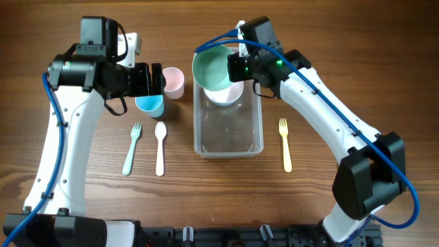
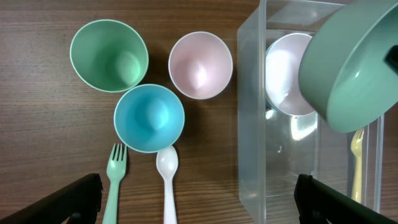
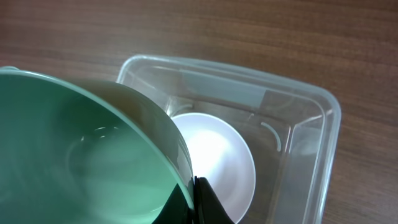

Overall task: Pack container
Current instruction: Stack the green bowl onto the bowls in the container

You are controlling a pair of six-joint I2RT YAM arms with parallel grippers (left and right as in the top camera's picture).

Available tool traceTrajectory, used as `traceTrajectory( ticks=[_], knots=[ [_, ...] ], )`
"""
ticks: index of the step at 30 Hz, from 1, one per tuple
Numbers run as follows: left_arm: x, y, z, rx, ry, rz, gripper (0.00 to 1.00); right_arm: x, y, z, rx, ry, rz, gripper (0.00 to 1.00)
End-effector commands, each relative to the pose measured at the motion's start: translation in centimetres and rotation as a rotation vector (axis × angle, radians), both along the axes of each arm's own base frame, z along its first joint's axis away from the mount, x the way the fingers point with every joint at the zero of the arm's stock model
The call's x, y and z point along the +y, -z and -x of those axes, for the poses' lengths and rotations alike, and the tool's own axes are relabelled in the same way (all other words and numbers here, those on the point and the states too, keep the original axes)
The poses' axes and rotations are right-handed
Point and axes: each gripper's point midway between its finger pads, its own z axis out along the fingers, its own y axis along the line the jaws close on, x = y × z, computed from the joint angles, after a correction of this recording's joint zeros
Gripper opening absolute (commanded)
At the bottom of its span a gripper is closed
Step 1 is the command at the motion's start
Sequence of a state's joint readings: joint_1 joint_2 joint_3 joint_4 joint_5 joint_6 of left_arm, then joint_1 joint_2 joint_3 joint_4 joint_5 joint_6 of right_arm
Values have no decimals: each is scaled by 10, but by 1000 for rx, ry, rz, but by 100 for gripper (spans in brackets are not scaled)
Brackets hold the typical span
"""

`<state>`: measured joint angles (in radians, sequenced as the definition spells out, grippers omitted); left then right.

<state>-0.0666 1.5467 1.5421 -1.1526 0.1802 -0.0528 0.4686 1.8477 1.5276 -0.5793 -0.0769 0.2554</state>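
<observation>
Your right gripper (image 1: 238, 67) pinched the green bowl (image 1: 212, 67) over the 12 o'clock end of the container (image 1: 228, 143). Left gripper (image 1: 156, 80) was spread.

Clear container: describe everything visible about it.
The clear container is a see-through plastic rectangular tub with rounded corners and a thick rim. It is lidless and upright on the wooden table, its long side running away from the robot. A white bowl sits inside its far end; the rest is empty. A tilted green bowl hangs over that end. A yellow fork lies apart on its right.
</observation>
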Motion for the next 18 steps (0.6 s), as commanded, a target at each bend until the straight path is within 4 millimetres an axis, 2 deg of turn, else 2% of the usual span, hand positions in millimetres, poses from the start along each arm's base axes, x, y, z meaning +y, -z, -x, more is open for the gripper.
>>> traceTrajectory(
  ticks=[1,6,10,11,12,13,14,15,16,18],
  knots=[
    [-2,-5,-2,-18,22,-6,100,-7,14,-10,16,13,42,5],
    [-2,-5,-2,-18,22,-6,100,-17,61,-11,113,38,92,4],
    [-2,-5,-2,-18,22,-6,100,-21,71,-12,133,43,102,4],
    [-2,-5,-2,-18,22,-6,100,-21,72,-12,132,38,105,6],
    [-2,-5,-2,-18,22,-6,100,-21,71,-12,132,37,105,20],
    [-2,-5,-2,-18,22,-6,100,-20,70,-13,130,37,105,40],
    [-2,-5,-2,-18,22,-6,100,-20,66,-14,127,36,104,46],
    [-2,-5,-2,-18,22,-6,100,-19,59,-15,123,35,103,50],
    [-2,-5,-2,-18,22,-6,100,-18,44,-18,111,29,102,54],
    [-2,-5,-2,-18,22,-6,100,-15,2,-24,63,19,89,59]
  ],
)
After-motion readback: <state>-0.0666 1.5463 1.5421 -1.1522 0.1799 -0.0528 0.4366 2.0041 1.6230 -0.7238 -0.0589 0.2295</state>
